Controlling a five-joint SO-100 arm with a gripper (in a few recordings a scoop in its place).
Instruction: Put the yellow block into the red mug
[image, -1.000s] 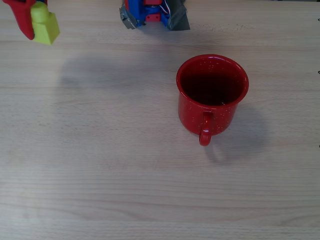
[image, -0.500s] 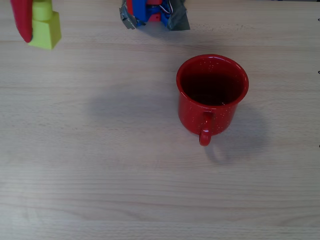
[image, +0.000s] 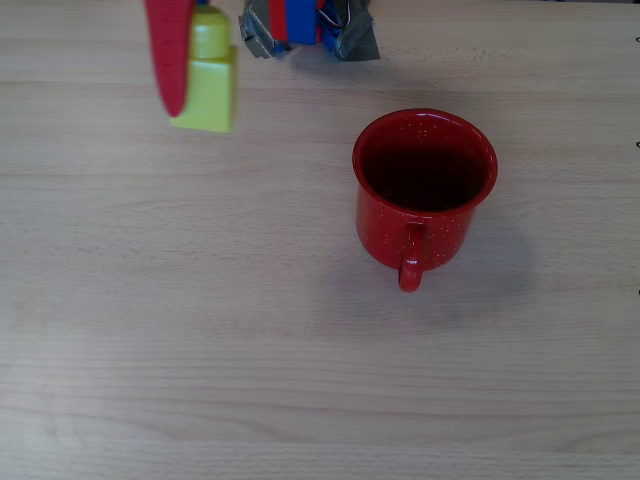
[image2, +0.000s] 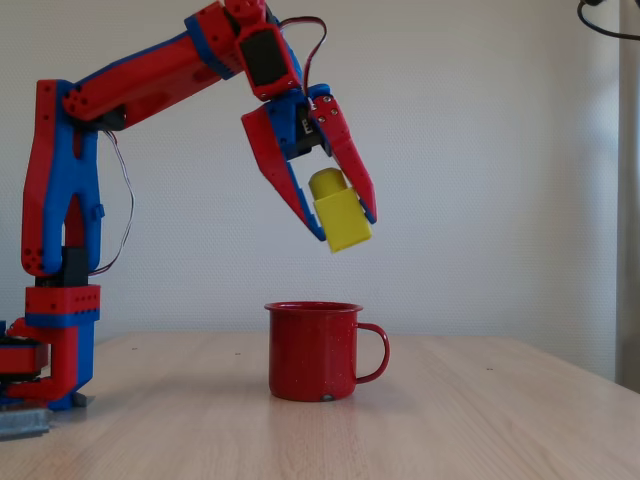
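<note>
Gripping the small yellow-green plastic brick (image2: 340, 215) between its red fingers, my hand (image2: 345, 222) hangs off to the side of the glossy red speckled mug (image2: 314, 350); the mug stands on the wooden worktop (image: 200, 320).

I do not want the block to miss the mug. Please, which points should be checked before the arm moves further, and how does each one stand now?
1. Grip: the gripper is shut on the yellow block, lifted in the air. Ok.
2. Mug pose: the red mug stands upright, opening upward. Ok.
3. Mug opening free: inside looks dark, with nothing seen in it. Ok.
4. Alignment: in the overhead view the block is far left of the mug. Not ok.
5. Height: in the fixed view the block hangs above the rim level. Ok.
6. Grip firmness: the block sits tilted between the fingers. Cannot tell.
</note>
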